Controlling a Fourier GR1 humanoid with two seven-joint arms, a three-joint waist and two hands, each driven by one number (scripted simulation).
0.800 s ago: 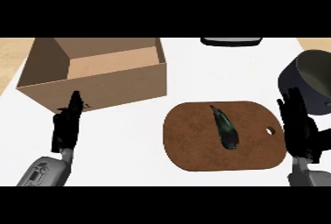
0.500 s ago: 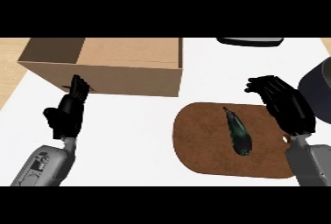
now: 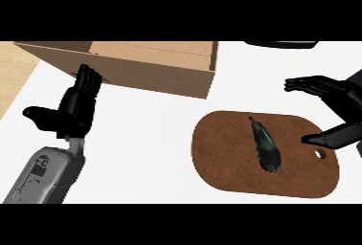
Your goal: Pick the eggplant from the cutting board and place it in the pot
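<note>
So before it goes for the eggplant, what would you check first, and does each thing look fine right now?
1. Eggplant lying on the cutting board, nothing on top of it: ok.
2. Right hand open, fingers spread, ready to close: ok.
3. Right hand over the eggplant: not ok; it is off to the right, above the board's edge.
4. Left hand out of the way, resting open at the left: ok.
5. Cardboard box clear of the board: ok; it sits behind it.
6. Pot in place and free to receive: cannot tell; the right hand and the picture's edge hide that side.
</note>
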